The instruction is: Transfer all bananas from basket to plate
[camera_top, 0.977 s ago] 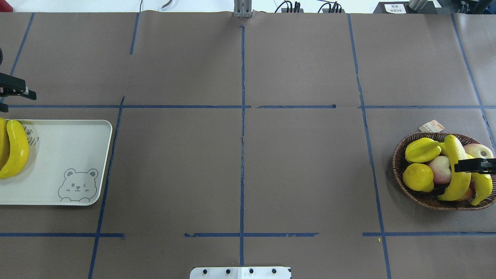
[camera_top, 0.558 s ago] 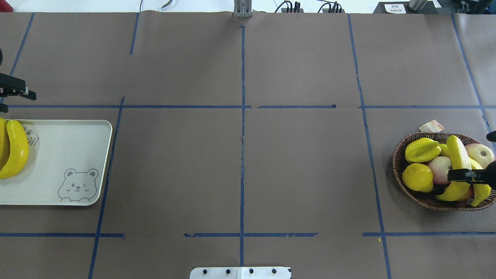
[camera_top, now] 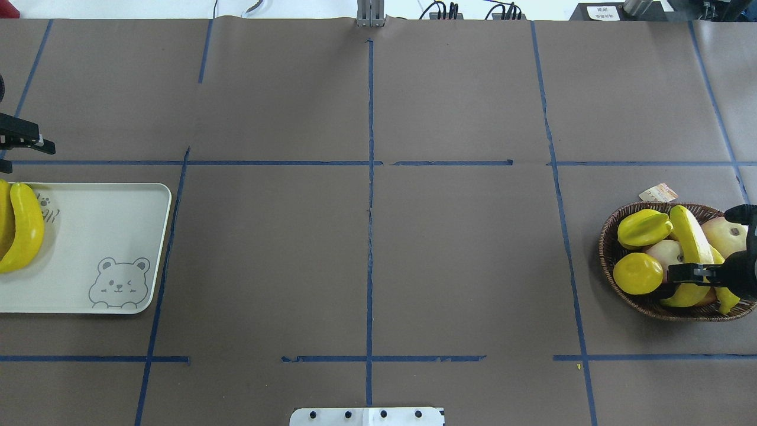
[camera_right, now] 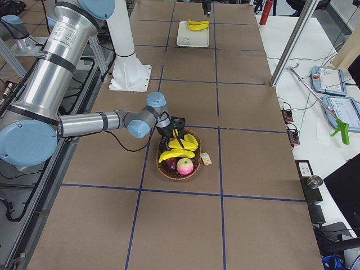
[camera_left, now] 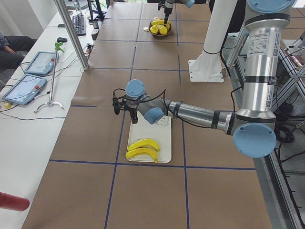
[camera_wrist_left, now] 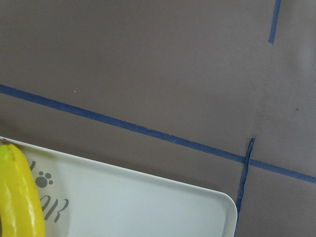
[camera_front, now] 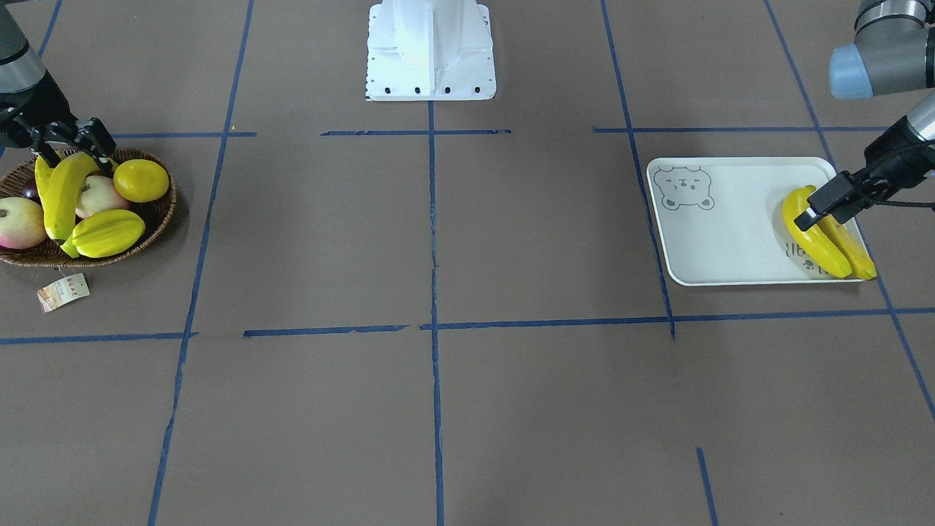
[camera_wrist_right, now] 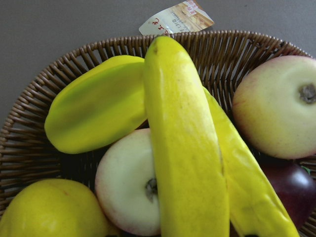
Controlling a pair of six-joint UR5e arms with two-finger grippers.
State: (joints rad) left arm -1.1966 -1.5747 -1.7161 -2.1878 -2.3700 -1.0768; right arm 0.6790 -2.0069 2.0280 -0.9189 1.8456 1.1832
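Note:
The brown wicker basket (camera_top: pixel 615 296) sits at the table's right end. Two yellow bananas lie in it on other fruit: a long one (camera_top: pixel 687 239) and one beside it (camera_top: pixel 726 299). My right gripper (camera_top: pixel 667 284) is low in the basket and open, its fingers on either side of the long banana's near end (camera_front: pixel 64 191). The right wrist view shows that banana (camera_wrist_right: pixel 185 148) up the middle, with other fruit and the basket around it. The white plate (camera_top: pixel 106 236) with the bear face lies at the left end and holds two bananas (camera_top: pixel 26 234) (camera_front: pixel 851 252). My left gripper (camera_top: pixel 29 157) hovers open beyond the plate's far edge.
Also in the basket are a star fruit (camera_top: pixel 644 228), a lemon (camera_top: pixel 637 273), two pale apples (camera_top: pixel 724 235) and a dark fruit (camera_wrist_right: pixel 291 185). A paper tag (camera_top: pixel 658 192) lies just beyond the rim. The robot's white base (camera_front: pixel 429 47) stands mid-table at the near edge.
My right gripper has come down into the basket and slid along the long banana toward its near end. The long banana has shifted slightly. The left arm has not moved.

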